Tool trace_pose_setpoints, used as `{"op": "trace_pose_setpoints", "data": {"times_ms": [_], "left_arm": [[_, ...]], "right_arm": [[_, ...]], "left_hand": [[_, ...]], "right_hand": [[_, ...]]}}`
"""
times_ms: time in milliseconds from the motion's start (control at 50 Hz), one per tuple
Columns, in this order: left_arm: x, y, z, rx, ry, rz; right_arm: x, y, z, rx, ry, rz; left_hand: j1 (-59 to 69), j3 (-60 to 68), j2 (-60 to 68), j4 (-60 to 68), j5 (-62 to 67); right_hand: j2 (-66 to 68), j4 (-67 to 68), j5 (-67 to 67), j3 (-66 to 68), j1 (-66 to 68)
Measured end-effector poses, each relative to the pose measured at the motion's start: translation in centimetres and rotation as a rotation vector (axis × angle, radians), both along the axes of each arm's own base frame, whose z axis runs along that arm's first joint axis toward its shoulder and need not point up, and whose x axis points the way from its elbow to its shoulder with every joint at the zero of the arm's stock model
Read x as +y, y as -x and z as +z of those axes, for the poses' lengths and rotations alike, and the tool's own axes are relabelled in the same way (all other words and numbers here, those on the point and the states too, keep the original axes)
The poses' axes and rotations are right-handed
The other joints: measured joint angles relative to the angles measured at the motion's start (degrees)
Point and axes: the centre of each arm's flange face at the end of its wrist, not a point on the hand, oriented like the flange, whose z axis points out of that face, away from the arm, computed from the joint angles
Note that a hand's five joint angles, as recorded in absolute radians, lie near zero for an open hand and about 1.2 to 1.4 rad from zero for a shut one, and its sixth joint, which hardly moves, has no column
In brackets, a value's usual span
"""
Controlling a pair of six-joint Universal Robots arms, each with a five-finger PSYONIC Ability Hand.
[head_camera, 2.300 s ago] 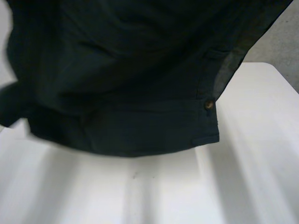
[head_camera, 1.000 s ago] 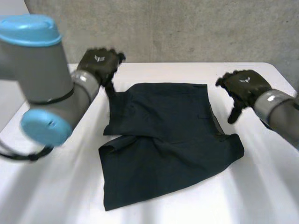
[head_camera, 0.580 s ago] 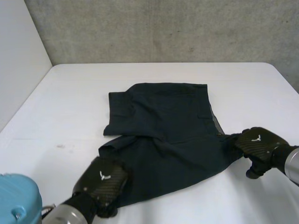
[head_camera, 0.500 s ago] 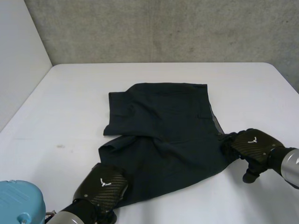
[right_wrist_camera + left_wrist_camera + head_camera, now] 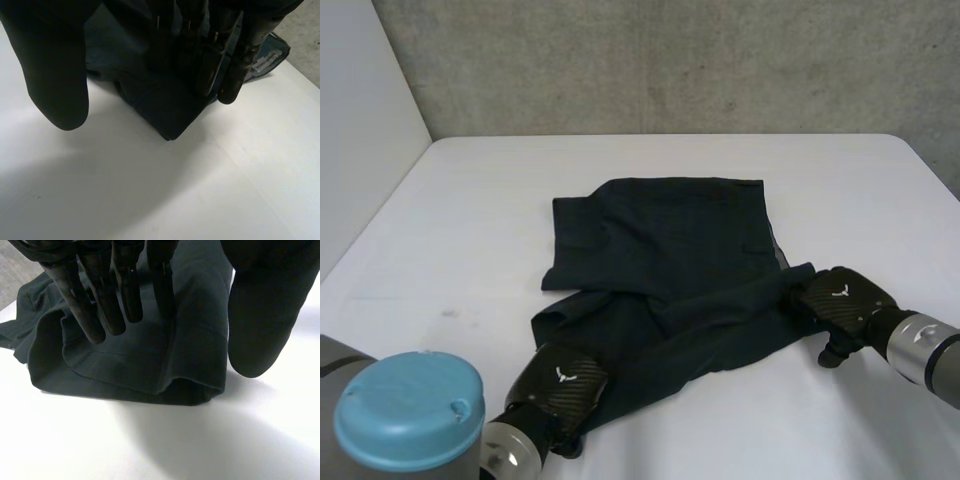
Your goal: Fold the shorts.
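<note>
While both hands rest on the cloth, the biggest thing to see is the white table [image 5: 460, 230], with a grey wall [image 5: 670, 60] behind it. Dark shorts [image 5: 670, 260] lie in the middle of the table. They are mostly flat but wrinkled, and the far part lies over the near part. Next in size is the left arm [image 5: 380, 440], grey with a round blue cap [image 5: 410, 410], at the near left corner of the table. The left hand [image 5: 558, 385] sits on the near left corner of the shorts. From its wrist you can see its fingers [image 5: 100, 295] held straight, with their tips pressing down on the cloth just behind a doubled-over edge. Its thumb [image 5: 260, 315] stands apart from them, beside the cloth and over bare table, so this hand grips nothing. The right hand [image 5: 842, 298] sits on the near right corner of the shorts. Its fingers [image 5: 232, 75] are straight too and press on the pointed corner of the cloth. Its thumb [image 5: 55, 65] is spread wide to the side over bare table, so it grips nothing either. A small pale tag [image 5: 262, 62] shows on the cloth just past those fingertips. A tiny dark speck [image 5: 448, 313] marks the table, well to the left of the shorts.
</note>
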Motion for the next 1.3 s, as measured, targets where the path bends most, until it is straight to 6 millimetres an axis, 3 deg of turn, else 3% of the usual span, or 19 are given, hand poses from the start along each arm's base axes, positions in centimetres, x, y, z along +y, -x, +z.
{"op": "trace_pose_setpoints", "data": {"times_ms": [220,260,440,540,700,820,980,1080,1160,1240,1300], "left_arm": [[-1.5,0.8,-0.8,-0.019,0.012,0.038],[-1.9,0.9,-0.9,-0.022,0.025,0.056],[-2.8,1.4,-0.3,-0.018,0.074,0.073],[-3.0,1.6,0.4,-0.013,0.1,0.065],[-2.9,1.5,2.7,0.021,0.145,0.061],[-1.8,0.6,4.9,0.003,0.148,0.046],[1.2,-1.9,7.7,-0.108,0.1,0.005],[3.1,-3.4,8.4,-0.173,0.034,-0.031],[3.7,-3.7,8.6,-0.188,0.009,-0.053],[2.6,-3.1,8.8,-0.173,0.048,-0.057],[0.1,-1.8,8.9,-0.15,0.129,-0.043]], "right_arm": [[-0.7,-0.7,-0.7,0.012,0.005,0.013],[-0.9,-0.7,-0.7,0.012,0.012,0.015],[-1.6,-0.8,-0.9,0.011,0.03,0.015],[-2.1,-0.8,-0.9,0.01,0.035,0.014],[-2.4,-0.6,0.4,0.009,0.053,-0.01],[-0.9,-0.4,3.9,0.004,0.044,-0.029],[4.0,-0.1,9.4,0.051,-0.041,-0.005],[7.9,0.2,11.1,0.149,-0.154,0.062],[9.7,0.3,11.6,0.213,-0.215,0.121],[9.5,0.3,11.6,0.23,-0.224,0.137],[7.1,0.0,11.1,0.192,-0.209,0.088]], "left_hand": [[8.5,7.6,8.1,8.5,8.5],[20.9,19.2,19.8,20.1,20.0],[34.1,36.9,37.9,38.1,37.2],[34.1,38.3,39.1,39.4,37.5],[34.1,38.4,39.1,39.4,37.5],[34.1,38.3,39.1,39.4,37.5],[34.1,38.4,39.1,39.4,37.5],[34.1,38.4,39.1,39.4,37.5],[34.1,38.4,39.1,39.4,37.5],[34.1,38.4,39.1,39.4,37.5],[34.2,38.4,39.1,39.5,37.5]], "right_hand": [[14.9,11.2,10.6,11.1,8.6],[18.3,15.5,14.7,15.2,11.4],[23.0,19.7,18.8,19.6,15.5],[36.9,33.8,31.5,33.2,24.4],[37.1,35.5,32.9,35.1,24.7],[37.1,35.5,32.9,35.1,24.7],[37.1,35.5,34.0,35.1,24.7],[37.1,35.5,34.0,35.1,24.7],[37.1,35.5,34.0,35.1,24.7],[37.1,35.5,34.0,35.1,24.7],[37.1,35.5,34.0,35.1,25.9]]}}
